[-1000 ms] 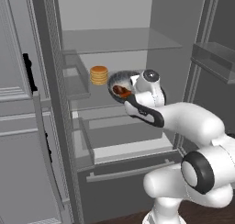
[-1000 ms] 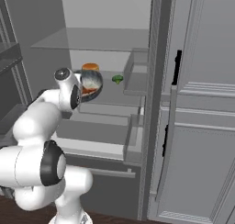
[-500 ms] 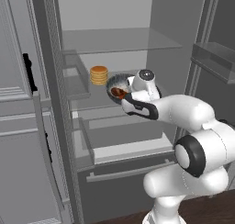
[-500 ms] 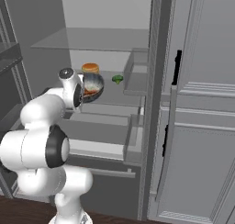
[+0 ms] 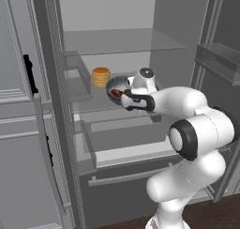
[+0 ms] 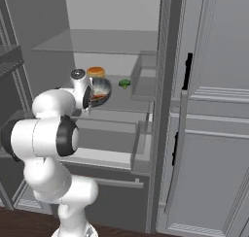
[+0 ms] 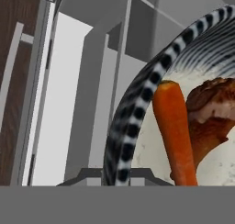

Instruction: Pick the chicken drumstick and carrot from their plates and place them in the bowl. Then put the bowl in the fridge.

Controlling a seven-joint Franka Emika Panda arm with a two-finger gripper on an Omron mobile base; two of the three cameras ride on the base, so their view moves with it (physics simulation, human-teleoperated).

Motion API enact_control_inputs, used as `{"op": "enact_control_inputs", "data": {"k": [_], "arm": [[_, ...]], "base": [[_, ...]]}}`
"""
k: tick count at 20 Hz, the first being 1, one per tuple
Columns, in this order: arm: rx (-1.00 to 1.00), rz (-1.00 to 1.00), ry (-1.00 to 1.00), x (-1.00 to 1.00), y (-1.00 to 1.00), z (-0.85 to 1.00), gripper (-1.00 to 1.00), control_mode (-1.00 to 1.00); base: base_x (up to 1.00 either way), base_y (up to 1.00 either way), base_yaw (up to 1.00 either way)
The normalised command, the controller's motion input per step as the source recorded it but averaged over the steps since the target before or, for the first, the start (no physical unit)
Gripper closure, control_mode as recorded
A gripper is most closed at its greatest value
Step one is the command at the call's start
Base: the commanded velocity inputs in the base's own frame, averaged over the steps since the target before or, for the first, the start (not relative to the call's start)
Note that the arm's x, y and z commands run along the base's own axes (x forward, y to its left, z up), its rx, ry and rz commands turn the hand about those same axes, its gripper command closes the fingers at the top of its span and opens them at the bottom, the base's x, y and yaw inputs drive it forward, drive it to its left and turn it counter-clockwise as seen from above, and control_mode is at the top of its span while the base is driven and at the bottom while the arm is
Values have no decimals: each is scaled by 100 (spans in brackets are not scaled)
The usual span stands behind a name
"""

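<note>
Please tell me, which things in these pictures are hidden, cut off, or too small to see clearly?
- Gripper: in both base views the hand and bowl cover the fingertips, so open or shut is unclear.
- Bowl: the hand view's edges cut off most of its rim.
- Carrot and chicken drumstick: hand view crops them.
- Small green item on the fridge shelf: small, but recognisable as broccoli.

glass fridge shelf (image 5: 93,103), pancake stack (image 5: 101,76) and green broccoli (image 6: 125,84) on it

Fridge (image 5: 117,17) shelf open ahead. Pancake stack (image 5: 101,76) stands just left of bowl (image 5: 116,86); green item (image 6: 125,83) to right, near door shelf (image 6: 144,80). Glass shelf (image 6: 97,42) limits headroom.
</note>
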Motion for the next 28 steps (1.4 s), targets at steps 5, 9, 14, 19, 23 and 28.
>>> {"op": "enact_control_inputs", "data": {"k": [5, 9, 14, 19, 23, 28], "arm": [[1, 5, 3, 57, 0, -8, 100, -100], [0, 4, 1, 51, 0, -17, 100, -100], [0, 4, 0, 10, 10, -14, -100, -100], [0, 1, 0, 25, 30, 0, -100, -100], [0, 1, 0, 44, 15, 0, -100, -100], [0, 2, 0, 54, 14, 0, -100, -100]], "base": [[0, 0, 0], [0, 0, 0], [0, 0, 0], [0, 0, 0], [0, 0, 0], [0, 0, 0]]}}
